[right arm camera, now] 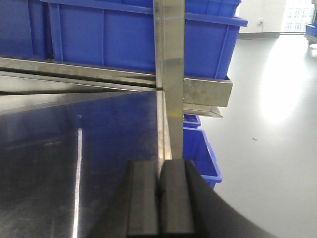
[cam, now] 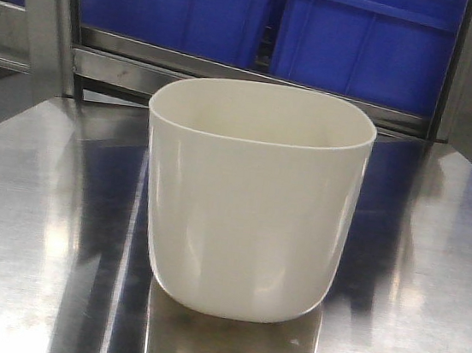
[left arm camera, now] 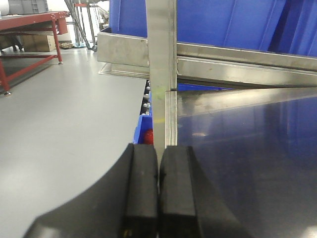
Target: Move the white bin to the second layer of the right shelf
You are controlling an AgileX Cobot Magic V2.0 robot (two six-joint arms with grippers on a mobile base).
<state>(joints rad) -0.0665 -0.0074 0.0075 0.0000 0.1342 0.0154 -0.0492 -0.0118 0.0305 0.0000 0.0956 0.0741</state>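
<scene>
The white bin (cam: 252, 200) stands upright and empty on the shiny steel tabletop (cam: 31, 229), in the middle of the front view. Neither gripper shows in that view. My left gripper (left arm camera: 158, 153) is shut and empty, over the tabletop's left edge by a steel post (left arm camera: 161, 59). My right gripper (right arm camera: 159, 168) is shut and empty, over the tabletop's right edge by a steel post (right arm camera: 171, 64). The bin is out of both wrist views. A roller-rail shelf level is not clearly in view; only a few rollers (left arm camera: 146, 99) show below the left rack beam.
Large blue crates (cam: 356, 36) sit on the rack behind the tabletop, above a steel beam (cam: 129, 64). Smaller blue bins (right arm camera: 198, 153) sit low to the right, another blue bin with a red item (left arm camera: 145, 134) low left. A red-framed table (left arm camera: 29, 29) stands far left on the grey floor.
</scene>
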